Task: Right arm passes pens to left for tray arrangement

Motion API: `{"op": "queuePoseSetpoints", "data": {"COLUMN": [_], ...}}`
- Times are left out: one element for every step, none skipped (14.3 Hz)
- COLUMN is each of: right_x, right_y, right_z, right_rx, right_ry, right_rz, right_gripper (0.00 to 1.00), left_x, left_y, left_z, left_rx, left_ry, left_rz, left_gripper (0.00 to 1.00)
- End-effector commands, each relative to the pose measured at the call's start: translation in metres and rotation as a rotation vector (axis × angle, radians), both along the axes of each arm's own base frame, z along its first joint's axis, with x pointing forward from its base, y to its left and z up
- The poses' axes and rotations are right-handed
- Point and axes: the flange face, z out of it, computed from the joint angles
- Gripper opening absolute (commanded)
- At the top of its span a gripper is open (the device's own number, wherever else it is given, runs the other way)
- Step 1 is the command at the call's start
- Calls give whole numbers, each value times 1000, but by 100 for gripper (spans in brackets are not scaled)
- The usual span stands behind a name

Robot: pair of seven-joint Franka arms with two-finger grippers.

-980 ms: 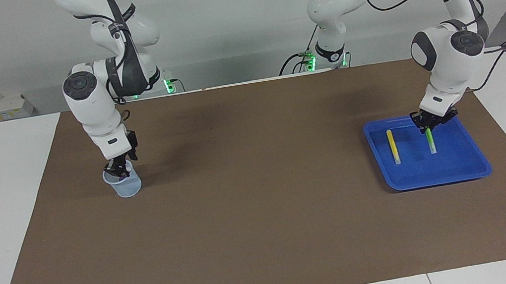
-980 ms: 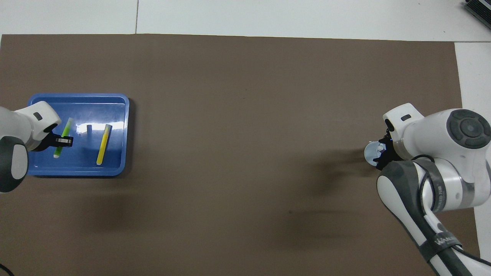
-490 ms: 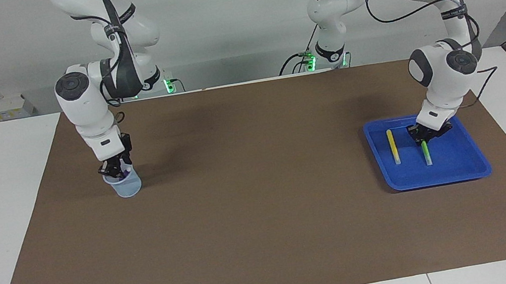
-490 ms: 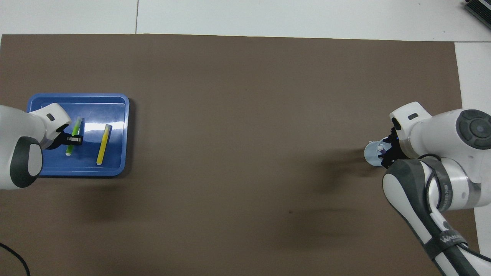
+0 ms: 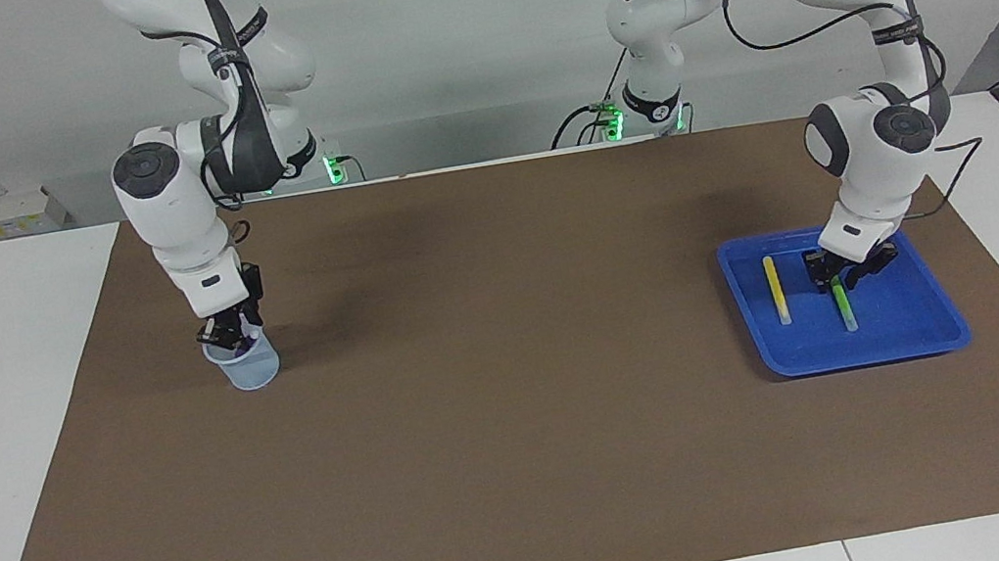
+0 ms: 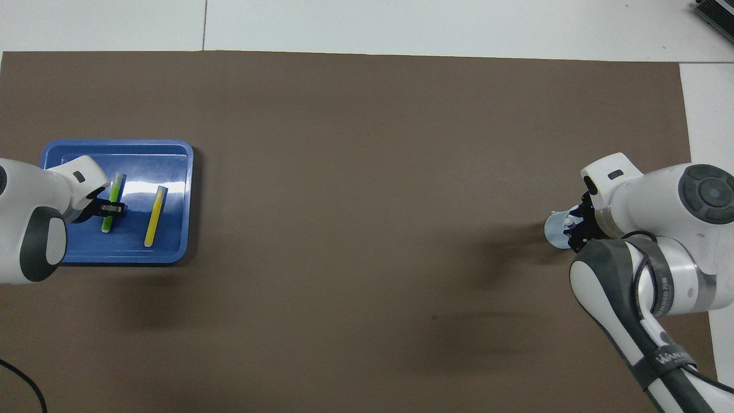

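Two pens lie in the blue tray (image 5: 904, 339) at the left arm's end: yellow pen (image 5: 775, 290) and green pen (image 5: 844, 306). I see the left gripper (image 5: 840, 273) spread over the green pen, released since a second ago. Overhead hides the cup (image 5: 246, 363) under the right gripper (image 5: 233, 338); facing shows purple there. Its fingers are part open.

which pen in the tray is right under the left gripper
The green pen: the left gripper is at its upper end. The yellow pen lies apart beside it in the blue tray.
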Motion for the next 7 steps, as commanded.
{"op": "queuePoseSetpoints", "data": {"right_x": [-5, -6, -6, -6, -6, -6, -5], "right_y": [2, 1, 1, 1, 1, 1, 1], "right_z": [-6, -7, -7, -7, -7, -7, -6], "right_rx": [-18, -18, -17, -17, -17, -17, -17], "right_ry": [-10, -8, -8, -8, -8, -8, -11], "right_rz": [-31, -34, -36, -36, -38, -36, -36], "right_gripper": [44, 44, 44, 44, 44, 42, 32], "left_x": [0, 4, 8, 12, 15, 18, 20], "left_y": [-1, -1, 0, -1, -4, -4, -4], "left_z": [-3, 3, 9, 17, 23, 31, 39], "left_rx": [-7, -38, -75, -85, -86, -88, -97], "left_ry": [22, 36, 46, 50, 67, 80, 91], "left_rz": [52, 92, 132, 143, 142, 146, 156], "left_gripper": [77, 77, 77, 78, 79, 79, 79]}}
